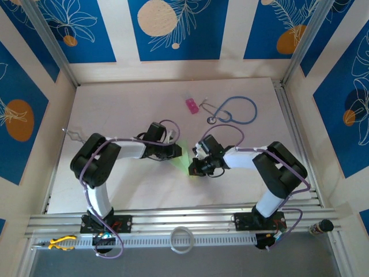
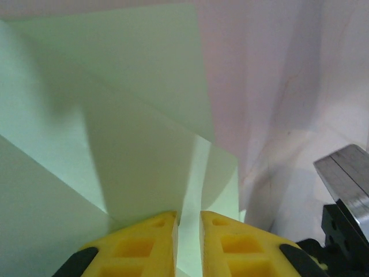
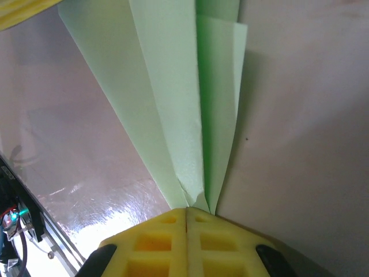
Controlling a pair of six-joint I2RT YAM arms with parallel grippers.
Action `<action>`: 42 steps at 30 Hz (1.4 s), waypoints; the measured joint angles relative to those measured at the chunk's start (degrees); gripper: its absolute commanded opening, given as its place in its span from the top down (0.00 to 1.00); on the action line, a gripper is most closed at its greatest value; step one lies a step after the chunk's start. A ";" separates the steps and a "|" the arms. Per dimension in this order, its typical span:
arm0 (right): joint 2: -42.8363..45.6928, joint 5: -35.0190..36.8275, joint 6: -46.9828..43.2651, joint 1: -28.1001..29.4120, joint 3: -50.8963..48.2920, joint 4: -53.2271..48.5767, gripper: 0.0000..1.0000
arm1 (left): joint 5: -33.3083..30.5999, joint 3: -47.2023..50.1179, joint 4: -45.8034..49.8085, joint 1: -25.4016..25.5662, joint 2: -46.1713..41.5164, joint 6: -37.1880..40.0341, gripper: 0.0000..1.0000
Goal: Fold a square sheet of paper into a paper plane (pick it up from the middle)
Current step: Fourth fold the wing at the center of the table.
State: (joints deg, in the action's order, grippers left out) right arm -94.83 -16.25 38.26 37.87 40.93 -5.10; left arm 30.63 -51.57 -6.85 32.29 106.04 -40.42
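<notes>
Paper plane (image 3: 190, 115): right end effector (image 3: 186, 216) pinches its pointed end; left end effector (image 2: 188, 222), slightly spread, straddles a fold. You close left squarely along that crease.

We see the paper plane (image 1: 181, 154), a pale, matte light-green sheet folded into a long tapering wedge with a centre crease and overlapping flaps. Its narrow tip is pinched in the right gripper (image 3: 187, 210), and its layers fan wider away from there.

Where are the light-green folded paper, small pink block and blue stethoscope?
light-green folded paper (image 1: 181, 157): top view, mid-sheet.
small pink block (image 1: 191, 105): top view, its centre.
blue stethoscope (image 1: 213, 120): top view, round chest piece.
</notes>
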 measured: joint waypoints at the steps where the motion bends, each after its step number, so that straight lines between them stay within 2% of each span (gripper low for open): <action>1: 0.00 -0.07 -0.37 -0.07 0.20 -0.39 0.98 | -0.02 -0.35 0.02 0.00 0.50 0.00 0.82; 7: 0.39 -0.28 -0.24 -0.09 0.42 -0.63 0.96 | -0.74 -2.19 0.55 0.00 1.90 0.15 0.85; 13: 6.08 -1.18 5.75 -0.42 -4.76 8.41 0.96 | -0.87 -2.36 0.57 0.00 2.45 0.35 0.86; 22: -0.07 -0.94 7.50 -0.37 -4.20 11.10 0.96 | -0.92 -2.32 0.52 0.00 2.45 0.46 0.87; 29: 0.35 -1.55 7.48 -0.04 -5.77 13.29 0.94 | -1.14 -2.29 0.55 0.04 2.45 0.39 0.88; 37: 6.36 -1.64 8.11 -0.22 -8.13 10.60 0.87 | -1.33 -1.68 -0.31 0.04 2.32 -0.33 0.89; 42: 12.59 0.83 10.80 -2.43 -9.57 9.18 0.79 | -3.50 1.62 -2.05 0.13 -0.09 -4.28 0.89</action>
State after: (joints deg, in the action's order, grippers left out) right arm -82.24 -15.42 49.06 35.44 31.35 4.08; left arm 27.14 -49.95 -8.91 32.42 105.95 -44.71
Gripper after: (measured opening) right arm 0.176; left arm 0.110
